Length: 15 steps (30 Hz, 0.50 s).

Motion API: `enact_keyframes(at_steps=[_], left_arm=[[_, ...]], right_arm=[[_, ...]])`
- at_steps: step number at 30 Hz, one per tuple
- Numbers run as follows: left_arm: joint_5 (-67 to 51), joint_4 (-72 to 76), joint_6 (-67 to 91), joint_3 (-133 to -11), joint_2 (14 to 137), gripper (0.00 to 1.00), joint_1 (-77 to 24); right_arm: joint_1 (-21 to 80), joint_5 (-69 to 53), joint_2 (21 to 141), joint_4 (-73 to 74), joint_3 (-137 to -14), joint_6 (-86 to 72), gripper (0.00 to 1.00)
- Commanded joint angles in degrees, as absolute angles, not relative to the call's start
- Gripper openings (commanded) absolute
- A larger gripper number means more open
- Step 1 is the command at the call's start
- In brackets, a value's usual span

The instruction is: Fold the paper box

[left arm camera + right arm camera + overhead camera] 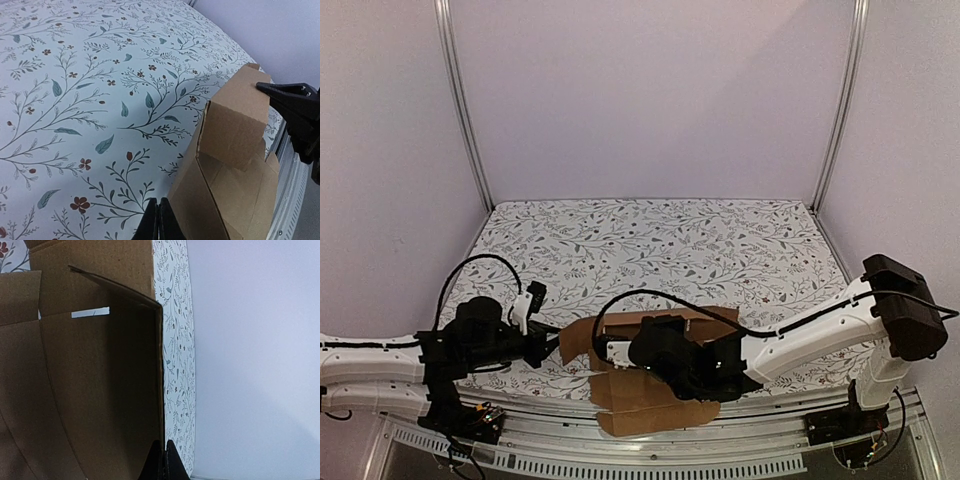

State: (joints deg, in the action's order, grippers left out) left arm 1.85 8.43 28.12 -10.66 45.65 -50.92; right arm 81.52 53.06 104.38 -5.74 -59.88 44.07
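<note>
- The paper box lies at the near edge of the table, between the two arms. It is a partly folded sheet of plain brown cardboard, not a closed box.
- In the top view, one flap overhangs the near table edge toward the arm bases. A long panel behind it is raised off the floral surface.
- The left gripper is low over the table at the sheet's left end. Its jaws are pressed together, and the cardboard edge stands just beside the tips on their right. No cardboard is visible between them.
- The left wrist view shows an upright flap with a notched corner. Behind it the sheet forms an open trough.
- The right gripper reaches in from the right and sits over the middle of the sheet. Its jaws are closed.
- In the right wrist view, the edge of a standing panel runs straight down into the jaw tips. The jaws appear to pinch that panel, though the contact itself lies in shadow.
- A narrow slot in the cardboard shows the table through it in the right wrist view.
- The two grippers are near each other but apart, with the raised flap between them.
</note>
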Motion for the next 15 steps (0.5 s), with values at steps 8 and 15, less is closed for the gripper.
enact_keyframes(at_steps=[8, 15], left_arm=[[-7.54, 21.5, 29.96, -10.01, 59.71, 0.0, -50.1], [-9.55, 24.16, 29.48, -13.29, 64.75, 0.0, -50.18]], right_arm=[[82.68, 59.39, 106.21, -23.6, -56.87, 52.98, 0.0], [82.79, 60.61, 107.77, -24.08, -57.34, 53.31, 0.0]])
